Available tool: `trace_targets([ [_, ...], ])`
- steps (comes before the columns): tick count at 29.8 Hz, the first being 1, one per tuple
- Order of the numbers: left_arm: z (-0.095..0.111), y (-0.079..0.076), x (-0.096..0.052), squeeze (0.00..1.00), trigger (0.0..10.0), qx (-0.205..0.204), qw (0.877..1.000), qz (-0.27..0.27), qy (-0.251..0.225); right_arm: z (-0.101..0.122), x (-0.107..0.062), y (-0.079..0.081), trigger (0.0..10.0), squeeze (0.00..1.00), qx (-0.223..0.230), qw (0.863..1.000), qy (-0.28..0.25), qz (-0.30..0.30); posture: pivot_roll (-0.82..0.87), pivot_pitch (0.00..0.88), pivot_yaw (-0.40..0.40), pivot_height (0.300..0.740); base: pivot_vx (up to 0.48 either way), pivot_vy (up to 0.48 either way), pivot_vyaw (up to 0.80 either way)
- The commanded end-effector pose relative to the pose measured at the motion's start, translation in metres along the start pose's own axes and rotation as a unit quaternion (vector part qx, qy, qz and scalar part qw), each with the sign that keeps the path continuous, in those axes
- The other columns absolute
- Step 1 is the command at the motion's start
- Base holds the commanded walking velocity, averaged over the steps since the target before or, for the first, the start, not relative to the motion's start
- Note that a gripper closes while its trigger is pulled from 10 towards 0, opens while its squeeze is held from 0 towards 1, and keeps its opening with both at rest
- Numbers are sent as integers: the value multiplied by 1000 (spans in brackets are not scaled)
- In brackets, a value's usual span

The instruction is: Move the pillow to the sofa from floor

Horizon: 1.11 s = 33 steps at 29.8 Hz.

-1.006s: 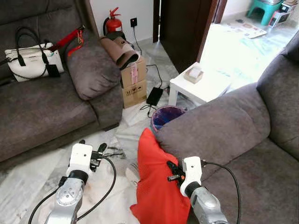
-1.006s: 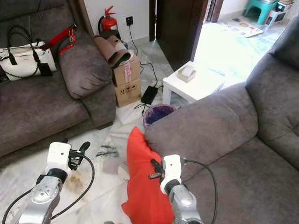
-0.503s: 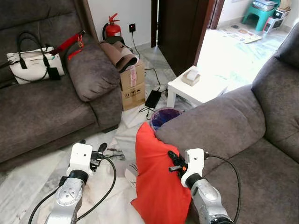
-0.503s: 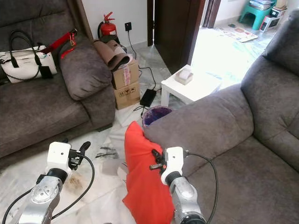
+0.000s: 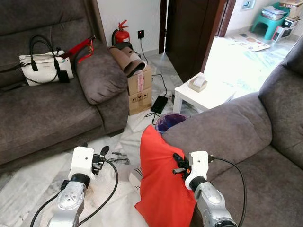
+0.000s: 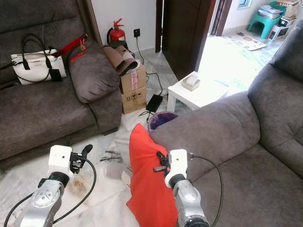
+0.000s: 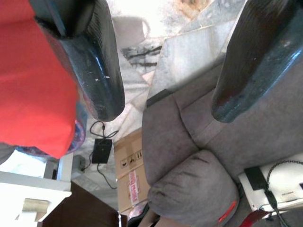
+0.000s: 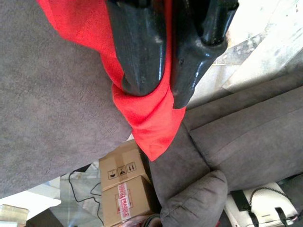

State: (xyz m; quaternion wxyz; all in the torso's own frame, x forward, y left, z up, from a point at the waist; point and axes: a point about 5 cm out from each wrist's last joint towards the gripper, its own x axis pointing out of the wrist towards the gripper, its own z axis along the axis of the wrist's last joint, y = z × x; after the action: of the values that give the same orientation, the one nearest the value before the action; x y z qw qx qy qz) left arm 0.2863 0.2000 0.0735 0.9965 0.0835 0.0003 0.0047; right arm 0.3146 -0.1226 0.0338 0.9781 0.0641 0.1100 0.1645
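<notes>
Pillow (image 5: 161, 182), red, hangs clamped in the right claw (image 5: 177, 166) against the sofa (image 5: 227, 137) arm, off the floor but not yet on the seat, while the left claw (image 5: 100, 156) idles, fingers apart.

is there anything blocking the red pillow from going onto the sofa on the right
Nothing visible does. The right gripper is shut on the red pillow, which hangs against the outer side of the sofa armrest. The seat cushion past that armrest is bare. The pillow only has to be lifted over the armrest.
</notes>
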Motion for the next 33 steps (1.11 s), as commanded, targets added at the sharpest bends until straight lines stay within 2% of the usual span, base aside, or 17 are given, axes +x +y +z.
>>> trace_targets([
  [1, -4, -2, -4, 0, 10000, 0, 1000, -9, 3, 24, 7, 0, 10000, 0, -17, 998, -54, 1, 139, 47, 24, 740, 0, 0, 0],
  [13, -4, -7, -5, 0, 10000, -10, 1000, -20, 2, 20, 5, 0, 10000, 0, -19, 999, -48, -2, 136, 51, 21, 740, 0, 0, 0],
  [33, -3, -7, -6, 0, 10000, -7, 1000, -20, -6, 17, 4, 2, 10000, 0, -20, 999, -42, -2, 142, 75, 14, 740, -24, 0, 0],
])
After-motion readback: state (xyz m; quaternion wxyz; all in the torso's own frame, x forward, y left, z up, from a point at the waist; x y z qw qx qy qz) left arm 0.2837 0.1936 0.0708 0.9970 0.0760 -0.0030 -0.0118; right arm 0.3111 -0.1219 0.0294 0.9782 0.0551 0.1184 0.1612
